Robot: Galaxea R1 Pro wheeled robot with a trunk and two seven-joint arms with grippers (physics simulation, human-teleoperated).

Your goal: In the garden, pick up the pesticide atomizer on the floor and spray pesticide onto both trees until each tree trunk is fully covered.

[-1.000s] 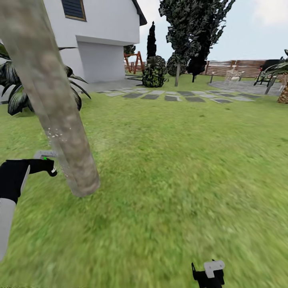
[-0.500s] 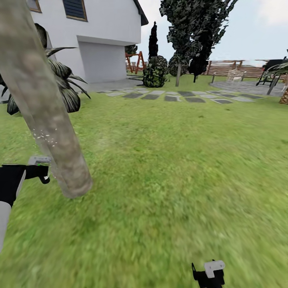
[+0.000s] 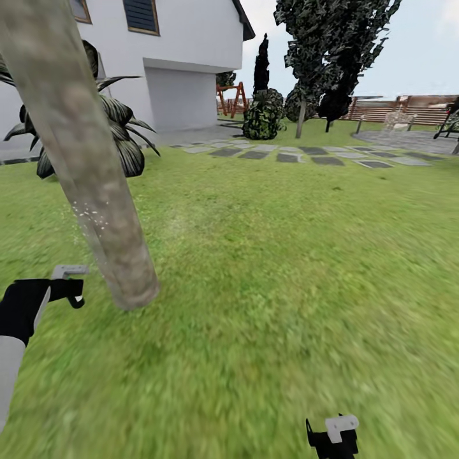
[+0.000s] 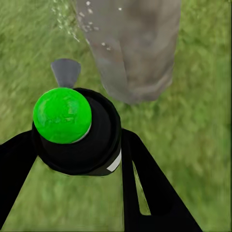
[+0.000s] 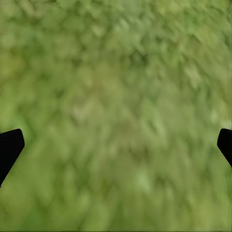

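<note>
Grey-brown bark ran up the tree trunk (image 3: 95, 185), a thick column slanting from the lower left of the head view to the upper left corner, its base meeting the grass (image 3: 274, 268) left of centre. The left gripper (image 3: 71, 292) sat at the left edge, level with that base and just beside it, clenched on the pesticide atomizer (image 3: 69, 273), whose pale grey nozzle pointed toward the bark. In the left wrist view the atomizer (image 4: 72, 125) showed as a black body with a bright green cap held between the two black fingers (image 4: 150, 193), its grey spout pointing up the picture, to the left of the trunk's foot (image 4: 133, 53). White flecks dotted the bark partway up the trunk in the head view. So the target lay straight ahead of the nozzle, its long axis rising away from the gripper; any further coverage would probably call for sweeping along that axis. The right gripper (image 3: 331, 440) hung at the bottom edge, well apart from the trunk, its fingers spread wide over bare grass (image 5: 116, 116) and holding nothing. The left arm was clearly the nearer one.
</note>
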